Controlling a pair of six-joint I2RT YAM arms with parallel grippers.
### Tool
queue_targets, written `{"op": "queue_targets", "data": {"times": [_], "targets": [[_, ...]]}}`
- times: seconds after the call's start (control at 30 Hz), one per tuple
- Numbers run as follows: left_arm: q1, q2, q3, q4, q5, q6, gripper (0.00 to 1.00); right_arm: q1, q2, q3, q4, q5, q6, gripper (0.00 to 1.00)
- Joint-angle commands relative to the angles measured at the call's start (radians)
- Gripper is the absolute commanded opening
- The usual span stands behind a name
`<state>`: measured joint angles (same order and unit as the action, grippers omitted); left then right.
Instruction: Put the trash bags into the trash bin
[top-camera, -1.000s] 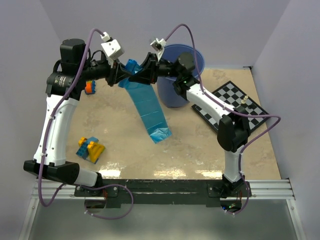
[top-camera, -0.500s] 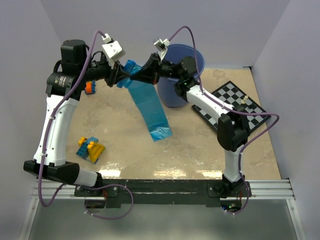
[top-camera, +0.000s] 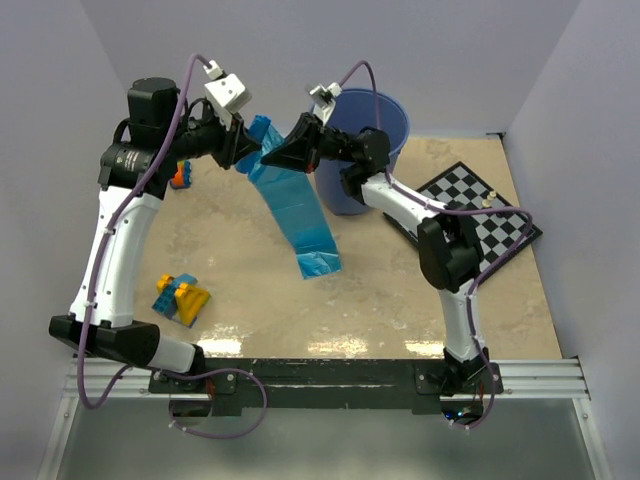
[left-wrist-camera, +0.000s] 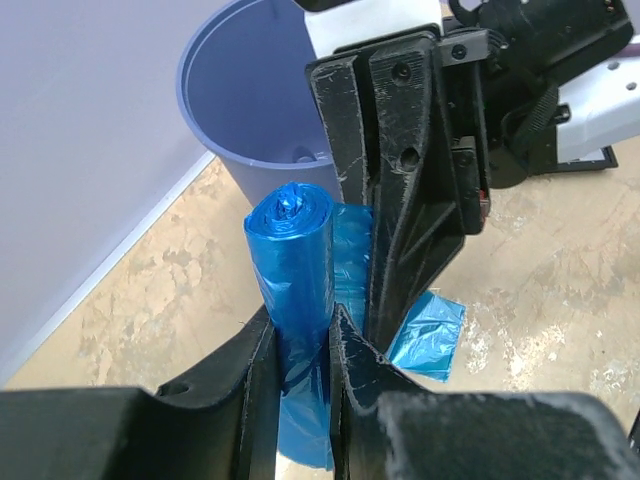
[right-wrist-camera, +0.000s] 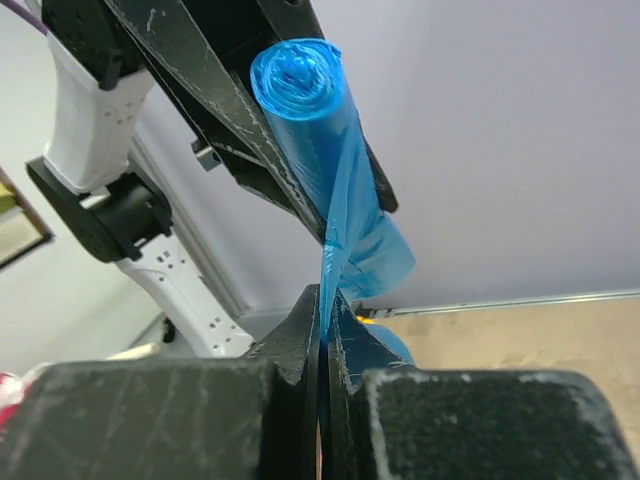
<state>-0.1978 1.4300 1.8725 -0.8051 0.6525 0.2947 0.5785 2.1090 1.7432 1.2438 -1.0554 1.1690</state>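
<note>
While the left gripper (left-wrist-camera: 300, 326) clamps the one roll of trash bags (left-wrist-camera: 292, 250) above the far middle of the table (top-camera: 400, 300), the right gripper (right-wrist-camera: 322, 298) pinches shut on its one unrolled hanging strip (top-camera: 300, 215), just left of the single blue bucket (top-camera: 338, 192).

Bright, even overhead light, soft shadows, faint glare along the table's (top-camera: 330, 345) near edge.

Overhead from behind, wrist views close-up — both share the trash bags (left-wrist-camera: 290, 250)
</note>
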Motion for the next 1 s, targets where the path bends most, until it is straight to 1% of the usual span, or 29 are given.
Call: {"op": "queue_targets", "data": {"times": [0.0, 0.07, 0.17, 0.33, 0.47, 0.53, 0.67, 0.9, 0.97], "targets": [[0.011, 0.020, -0.012, 0.110, -0.068, -0.051, 0.00, 0.014, 0.012, 0.085, 0.392, 0.014, 0.191, 0.00], [0.009, 0.021, -0.038, 0.129, -0.070, -0.068, 0.00, 0.015, 0.031, 0.122, 0.471, 0.058, 0.268, 0.00], [0.009, 0.024, -0.067, 0.142, -0.091, -0.063, 0.00, 0.021, 0.060, 0.191, 0.532, 0.112, 0.323, 0.00], [0.009, 0.035, -0.085, 0.176, -0.139, -0.077, 0.00, 0.049, 0.092, 0.272, 0.701, 0.121, 0.460, 0.00], [0.011, 0.053, -0.095, 0.198, -0.157, -0.109, 0.00, 0.044, 0.117, 0.358, 0.770, 0.184, 0.544, 0.00], [0.012, 0.067, -0.101, 0.214, -0.154, -0.140, 0.00, 0.055, 0.126, 0.413, 0.808, 0.198, 0.560, 0.00], [0.027, 0.112, -0.058, 0.221, -0.111, -0.196, 0.00, 0.072, 0.102, 0.501, 0.845, 0.181, 0.544, 0.00], [0.060, 0.158, -0.061, 0.288, -0.132, -0.226, 0.00, 0.049, 0.052, 0.524, 0.826, 0.190, 0.540, 0.00], [0.060, 0.170, -0.041, 0.297, -0.126, -0.232, 0.00, 0.061, 0.051, 0.516, 0.830, 0.167, 0.528, 0.00]]}}
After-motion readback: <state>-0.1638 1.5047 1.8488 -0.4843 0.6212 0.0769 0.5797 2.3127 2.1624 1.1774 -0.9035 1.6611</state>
